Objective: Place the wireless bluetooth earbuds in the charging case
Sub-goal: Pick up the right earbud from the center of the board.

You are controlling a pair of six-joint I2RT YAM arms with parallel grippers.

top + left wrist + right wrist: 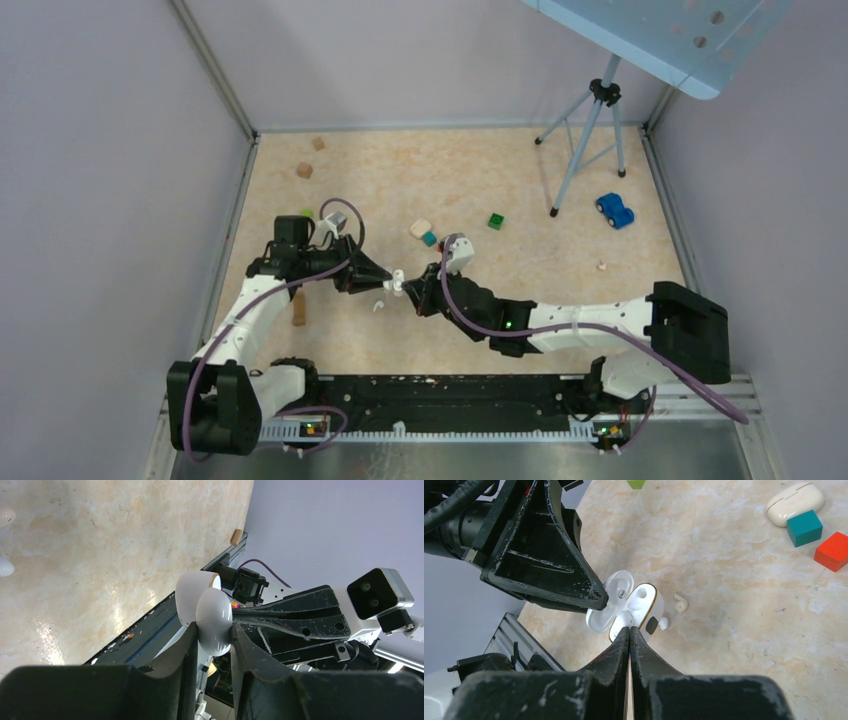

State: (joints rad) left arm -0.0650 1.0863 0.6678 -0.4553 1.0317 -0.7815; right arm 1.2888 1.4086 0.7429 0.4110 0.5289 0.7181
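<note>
My left gripper (386, 280) is shut on a white hinged charging case (212, 611), held above the table with its lid open. In the right wrist view the charging case (626, 605) shows a gold rim and pale inner wells. My right gripper (629, 629) is shut, with nothing visible between its fingers, and its tip is at the case's open rim. From above, the right gripper (412, 291) meets the case from the right. One white earbud (680, 602) lies on the table just beyond the case. A second small white earbud (663, 624) shows beside the case's edge.
A closed cream-beige case (795, 500) lies by a teal cube (804, 527) and a red cube (833, 551). Farther off are a green cube (496, 221), a blue toy car (615, 210), a tripod (590, 140), a beige bead (602, 266) and wooden blocks (304, 170).
</note>
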